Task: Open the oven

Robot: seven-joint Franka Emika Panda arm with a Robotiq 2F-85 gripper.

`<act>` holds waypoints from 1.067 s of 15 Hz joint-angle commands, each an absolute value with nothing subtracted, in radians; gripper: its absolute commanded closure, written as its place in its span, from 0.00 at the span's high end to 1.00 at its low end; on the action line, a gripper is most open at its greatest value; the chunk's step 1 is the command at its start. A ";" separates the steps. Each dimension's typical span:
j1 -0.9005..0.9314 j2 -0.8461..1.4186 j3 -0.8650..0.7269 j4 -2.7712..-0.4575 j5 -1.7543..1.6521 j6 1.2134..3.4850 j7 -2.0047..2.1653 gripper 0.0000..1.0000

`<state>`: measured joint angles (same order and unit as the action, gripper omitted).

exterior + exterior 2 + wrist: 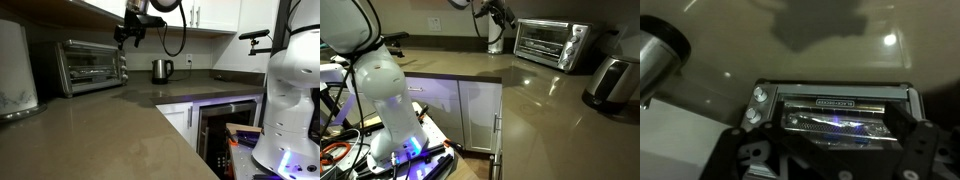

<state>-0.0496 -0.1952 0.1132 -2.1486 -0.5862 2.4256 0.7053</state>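
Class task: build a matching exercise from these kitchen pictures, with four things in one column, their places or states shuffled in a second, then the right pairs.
Things
1. toaster oven
2. kettle
3. gripper
4. built-in glass-door appliance

Places or states
A. set in under the counter
B. in the air above the counter
C. boxy, on the counter, glass door shut
D. small, steel, standing on the counter

Pairs: 1-C, 2-D, 3-B, 4-A
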 commanded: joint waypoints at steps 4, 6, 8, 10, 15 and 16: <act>-0.187 -0.147 0.167 -2.142 -1.129 2.573 1.152 1.00; -0.195 -0.142 0.158 -2.127 -1.301 2.581 1.318 1.00; -0.196 -0.138 0.153 -2.111 -1.417 2.587 1.447 1.00; -0.119 -0.151 0.088 -2.131 -1.383 2.553 1.400 1.00; -0.165 -0.143 0.130 -2.105 -1.494 2.583 1.515 1.00; -0.167 -0.137 0.133 -2.093 -1.536 2.588 1.534 1.00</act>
